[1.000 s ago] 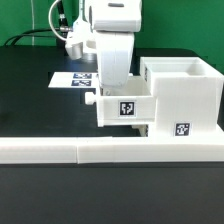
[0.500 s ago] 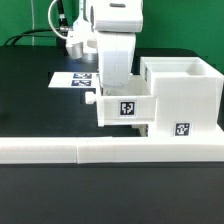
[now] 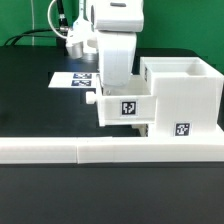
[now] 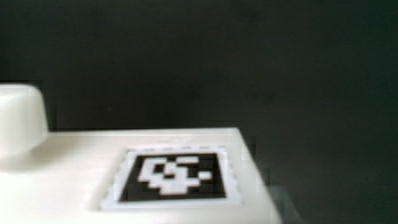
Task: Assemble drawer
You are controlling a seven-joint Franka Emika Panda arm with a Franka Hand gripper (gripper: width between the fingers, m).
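The white drawer housing (image 3: 185, 90) stands at the exterior view's right, with a square tag (image 3: 181, 128) low on its front. A small white tray (image 3: 125, 108) with a tag and a round knob (image 3: 91, 99) sticks out of the housing's left side, held level above the table. My gripper (image 3: 115, 88) comes straight down into the tray, and its fingertips are hidden by the tray's wall. In the wrist view the tray's tagged white surface (image 4: 169, 175) fills the near part, with the knob (image 4: 18, 115) beside it. No second tray shows.
The marker board (image 3: 72, 79) lies flat on the black table behind the gripper. A long low white L-shaped bar (image 3: 100, 151) runs along the front of the table, just below the housing. Cables and a stand (image 3: 62, 20) are at the back.
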